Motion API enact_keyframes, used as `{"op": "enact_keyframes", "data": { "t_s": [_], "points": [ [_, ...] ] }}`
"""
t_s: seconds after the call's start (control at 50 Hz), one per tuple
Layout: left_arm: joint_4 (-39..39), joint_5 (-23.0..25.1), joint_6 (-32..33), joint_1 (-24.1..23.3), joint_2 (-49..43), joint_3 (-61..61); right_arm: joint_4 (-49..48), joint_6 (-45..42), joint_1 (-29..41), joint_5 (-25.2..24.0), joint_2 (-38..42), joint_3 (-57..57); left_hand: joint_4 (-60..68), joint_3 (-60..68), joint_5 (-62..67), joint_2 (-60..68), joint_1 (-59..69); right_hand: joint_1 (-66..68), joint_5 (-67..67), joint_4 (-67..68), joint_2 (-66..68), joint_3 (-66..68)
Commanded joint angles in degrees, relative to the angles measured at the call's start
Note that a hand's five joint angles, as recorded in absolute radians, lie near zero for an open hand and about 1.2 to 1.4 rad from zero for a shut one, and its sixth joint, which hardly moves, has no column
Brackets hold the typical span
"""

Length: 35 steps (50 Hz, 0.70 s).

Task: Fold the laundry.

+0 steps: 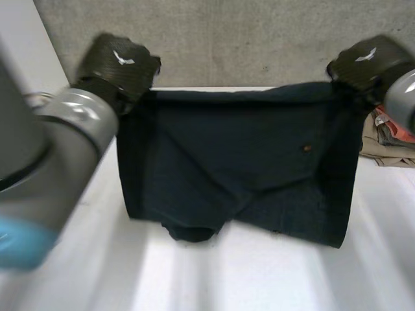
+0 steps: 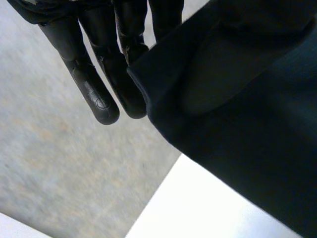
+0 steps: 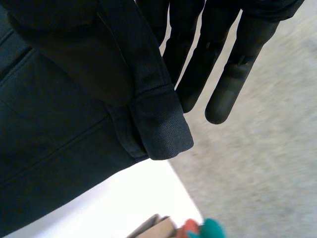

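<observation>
A dark navy garment, with a small button on its front, hangs spread between my two hands above the white table. Its lower edge hangs free above the table. My left hand holds the top left corner and my right hand the top right corner, both near the table's far edge. In the left wrist view the cloth comes out from under my straight fingers. In the right wrist view a hemmed corner hangs beside my straight fingers, pinched higher up.
A pile of beige and red clothes lies on the table at the right, also seen beneath the held corner. Grey floor lies beyond the table's far edge. My left arm crosses the near left.
</observation>
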Motion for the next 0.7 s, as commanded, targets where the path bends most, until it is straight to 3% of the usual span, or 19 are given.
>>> {"op": "enact_keyframes", "data": {
  "t_s": [0.02,0.12,0.14,0.2,0.28,0.38,0.48,0.6,0.7],
  "points": [
    [10.09,-0.04,1.71,5.86,-18.08,10.17,-7.65,-0.09,3.91,4.99,14.32,-7.96,11.14,11.4,12.05,11.28,13.26,16.52,13.3,11.26,12.72,12.08],
    [19.57,-0.04,6.28,5.86,-24.15,23.35,-24.34,-0.62,5.94,8.34,19.78,-14.82,11.14,11.4,12.05,11.28,13.26,16.52,13.3,11.26,12.72,12.08],
    [24.29,-0.04,7.94,5.86,-25.11,27.98,-27.41,-0.62,6.03,8.6,20.3,-15.79,11.14,11.4,12.05,11.28,13.26,16.52,13.3,11.26,12.72,12.08],
    [35.53,-0.91,10.41,6.3,-25.56,35.64,-40.59,-0.53,6.47,8.95,20.31,-18.43,11.14,11.4,12.05,11.28,13.26,16.52,13.3,11.26,12.72,12.08],
    [43.65,-1.01,11.3,6.21,-25.3,38.84,-54.06,-0.53,7.52,9.66,18.56,-18.87,11.14,11.4,12.05,11.28,13.26,16.52,13.3,11.26,12.72,12.08],
    [43.15,-1.01,11.21,5.86,-23.46,37.44,-53.38,-0.53,10.24,9.83,17.15,-18.52,11.14,11.4,12.05,11.28,13.26,16.52,13.3,11.26,12.72,12.08],
    [37.88,-1.36,9.46,6.04,-20.91,30.42,-45.66,-0.53,12.18,9.57,16.44,-15.54,11.14,11.4,12.05,11.28,13.26,16.52,13.3,11.26,12.72,12.08],
    [36.38,-1.1,3.92,6.56,-16.43,11.19,-41.86,-0.44,11.83,7.73,17.58,-9.3,11.14,11.4,12.05,11.28,13.26,16.52,13.3,11.26,12.72,12.08],
    [36.9,-0.83,1.72,6.65,-15.98,-2.27,-38.0,-1.93,12.09,7.64,23.37,-2.19,11.14,11.4,12.05,11.28,13.26,16.52,13.3,11.26,12.72,12.08]
  ]
}}
